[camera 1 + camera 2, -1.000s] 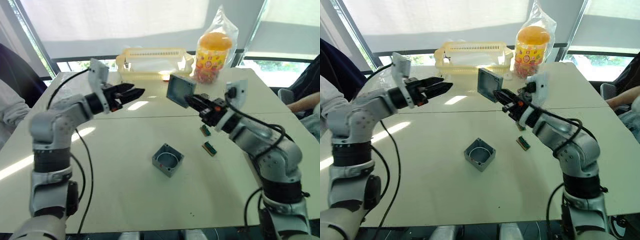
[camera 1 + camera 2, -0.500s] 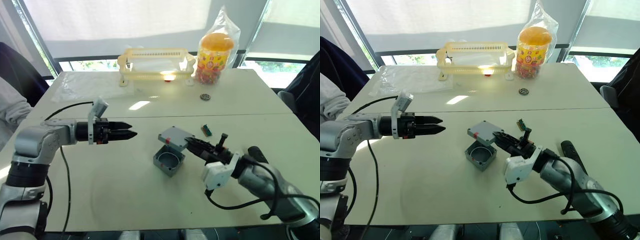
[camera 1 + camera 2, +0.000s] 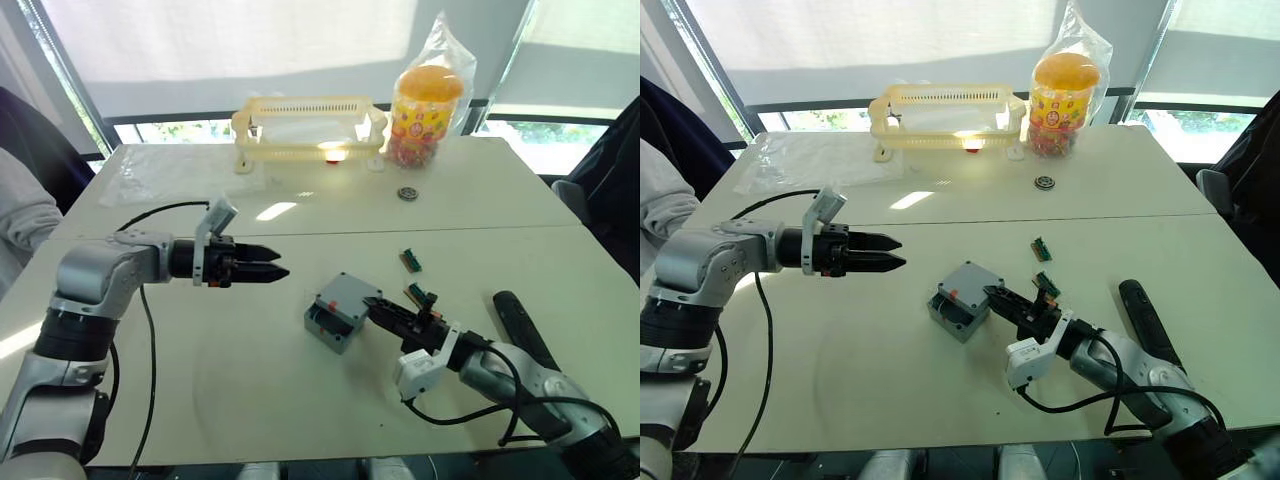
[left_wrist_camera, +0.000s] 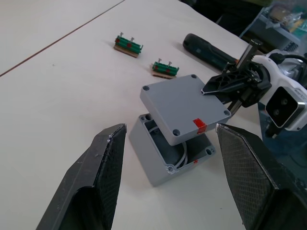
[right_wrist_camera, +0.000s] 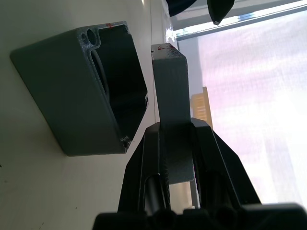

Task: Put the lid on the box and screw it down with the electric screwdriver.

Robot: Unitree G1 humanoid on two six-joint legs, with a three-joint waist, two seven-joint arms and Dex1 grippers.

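The grey lid (image 3: 348,294) hangs tilted and skewed over the grey box (image 3: 325,328), which stands on the white table (image 3: 250,390); part of the box's opening (image 4: 158,136) still shows. My right gripper (image 3: 371,303) is shut on the lid's right edge, its fingers (image 5: 149,158) clamping it edge-on. My left gripper (image 3: 277,271) hovers a short way left of the box, open, with nothing between its fingers (image 4: 103,172). The black electric screwdriver (image 3: 519,322) lies on the table to the right, beside my right forearm.
Two small green terminal blocks (image 3: 411,260) (image 3: 421,296) lie just right of the box. At the back stand a yellow basket (image 3: 308,124) and a candy jar (image 3: 428,104), with a small round part (image 3: 407,193) in front. A person's sleeve (image 3: 15,215) is at the far left.
Both arms came down from a raised pose. My right gripper brought the lid from high up down over the box. My left gripper moved down and back toward me, closer to the box.
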